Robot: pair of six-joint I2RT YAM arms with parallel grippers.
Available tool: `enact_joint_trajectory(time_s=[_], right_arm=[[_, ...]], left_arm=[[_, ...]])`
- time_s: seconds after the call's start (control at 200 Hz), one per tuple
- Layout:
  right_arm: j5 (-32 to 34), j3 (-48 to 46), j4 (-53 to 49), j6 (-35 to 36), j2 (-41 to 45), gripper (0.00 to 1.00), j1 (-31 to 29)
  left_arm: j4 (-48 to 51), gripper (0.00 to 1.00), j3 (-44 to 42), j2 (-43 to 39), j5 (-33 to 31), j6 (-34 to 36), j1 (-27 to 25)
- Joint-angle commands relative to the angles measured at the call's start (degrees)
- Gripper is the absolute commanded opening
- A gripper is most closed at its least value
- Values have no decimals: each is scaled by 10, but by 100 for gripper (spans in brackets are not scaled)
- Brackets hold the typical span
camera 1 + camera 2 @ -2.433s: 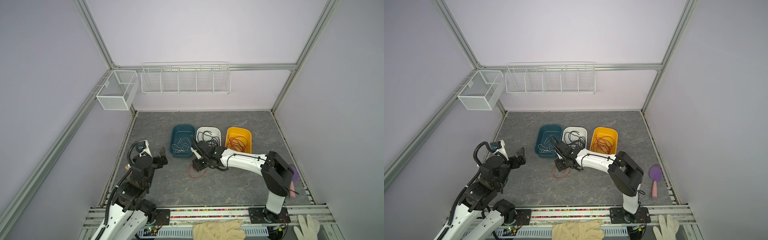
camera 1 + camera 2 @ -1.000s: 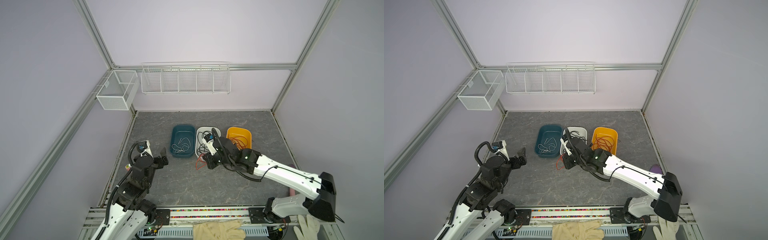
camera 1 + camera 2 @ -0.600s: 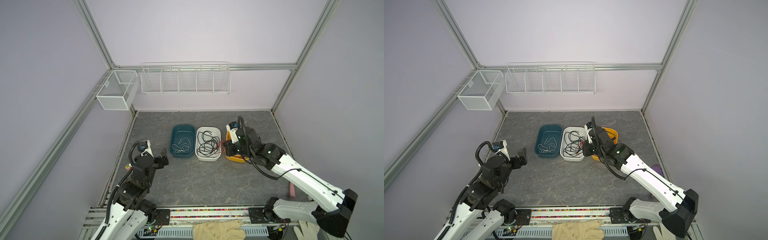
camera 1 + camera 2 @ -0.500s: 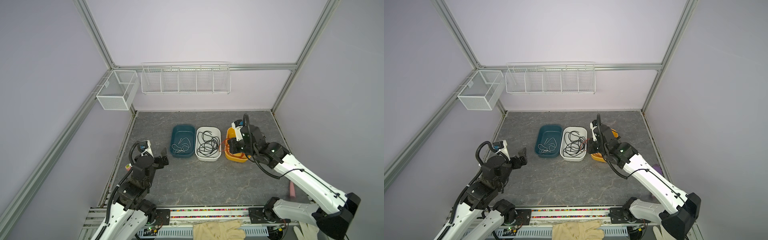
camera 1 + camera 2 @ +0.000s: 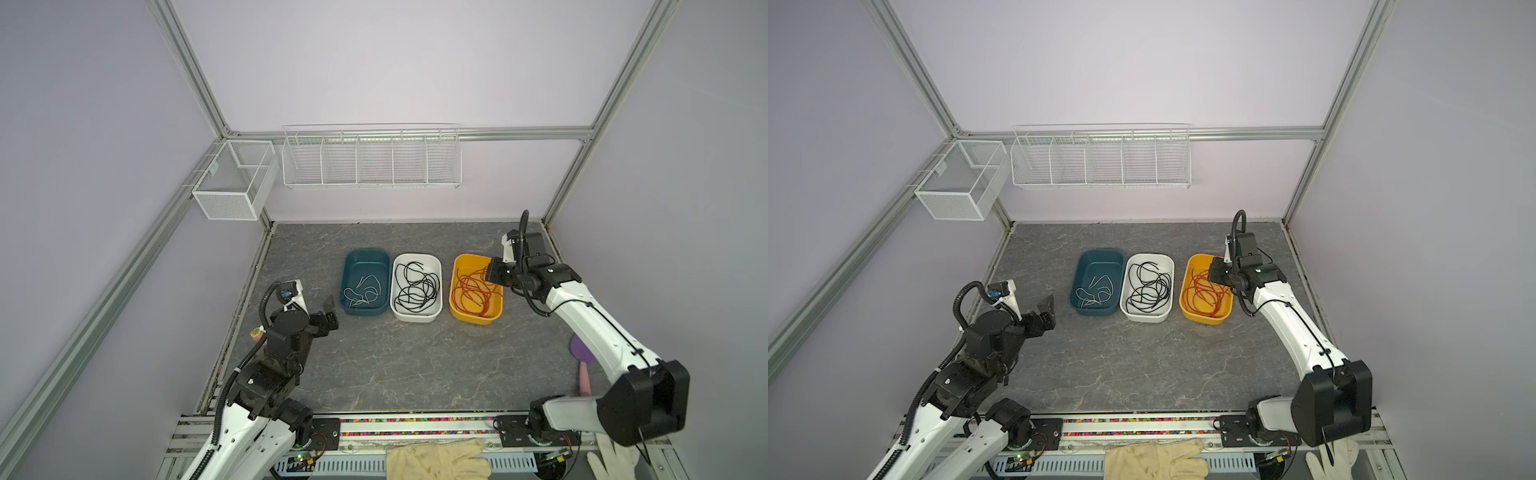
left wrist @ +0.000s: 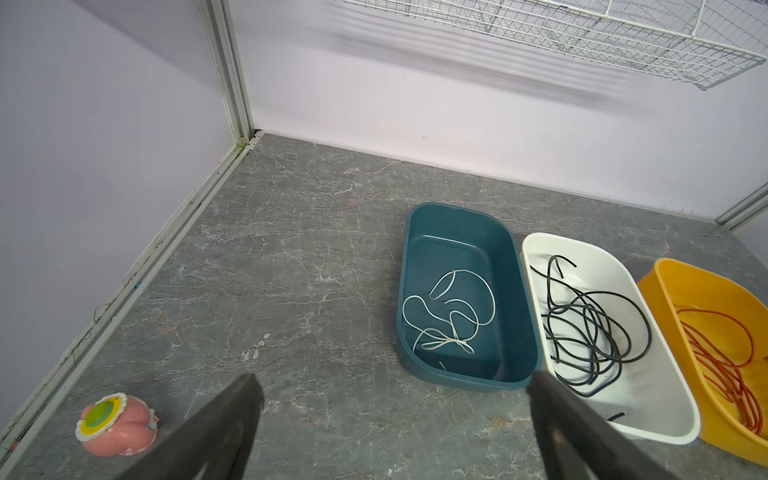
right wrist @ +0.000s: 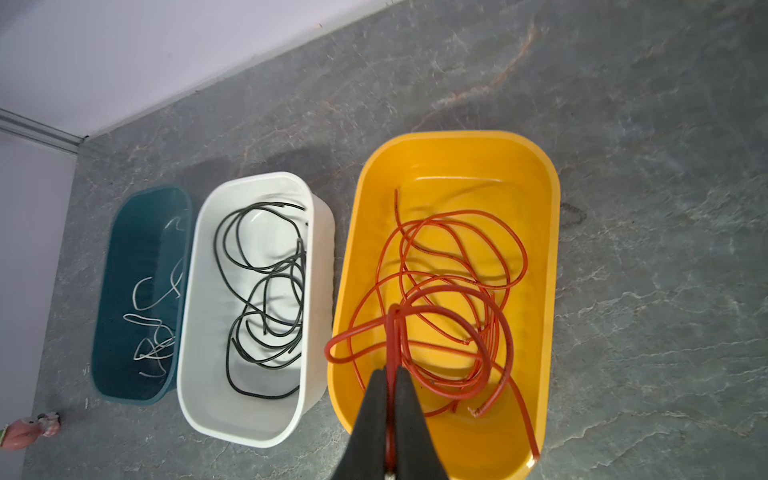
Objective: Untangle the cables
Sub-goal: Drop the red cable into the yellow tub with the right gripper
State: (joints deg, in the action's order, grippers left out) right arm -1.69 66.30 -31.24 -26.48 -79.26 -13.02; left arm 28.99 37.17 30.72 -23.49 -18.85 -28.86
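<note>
Three smooth, glossy plastic tubs, oblong with rounded corners, stand side by side on a grey tabletop (image 5: 415,365) veined like marble, each holding one colour of thin, flexible cable. The teal tub (image 6: 457,232) holds the white cable (image 6: 455,340), a fine strand lying in a few loose loops. The white tub (image 7: 249,419), in the middle, holds the black cable (image 6: 592,322), coiled in many overlapping rings. The yellow tub (image 7: 548,270) holds the red cable (image 7: 392,336), a rubbery orange-red strand in wide loops across the floor of the tub, with one run climbing to the rim at the tub's near corner. The right gripper (image 7: 390,374) hangs over the near end of the yellow tub, its two matte black, tapering fingers (image 7: 370,419) pinched together on a lifted bundle of red strands, from which loops arch back down into the tub. The left gripper (image 6: 392,388) is raised above bare tabletop just short of the teal tub, its dark fingers spread wide apart with nothing between them. A small, rounded pink toy (image 6: 116,424) with a yellow and green top sits near the left wall.
</note>
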Motion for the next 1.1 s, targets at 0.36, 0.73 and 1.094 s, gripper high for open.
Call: enact_joint_trajectory(time_s=[0.36, 0.73, 1.094], right_arm=[[-75, 15, 53, -35, -99, 16, 33], [-57, 15, 31, -32, -48, 40, 32], [-7, -19, 3, 10, 132, 92, 24]], left_arm=[[-6, 99, -6, 1, 11, 3, 2], [-8, 99, -8, 1, 12, 5, 2], [-28, 99, -22, -14, 35, 26, 2]])
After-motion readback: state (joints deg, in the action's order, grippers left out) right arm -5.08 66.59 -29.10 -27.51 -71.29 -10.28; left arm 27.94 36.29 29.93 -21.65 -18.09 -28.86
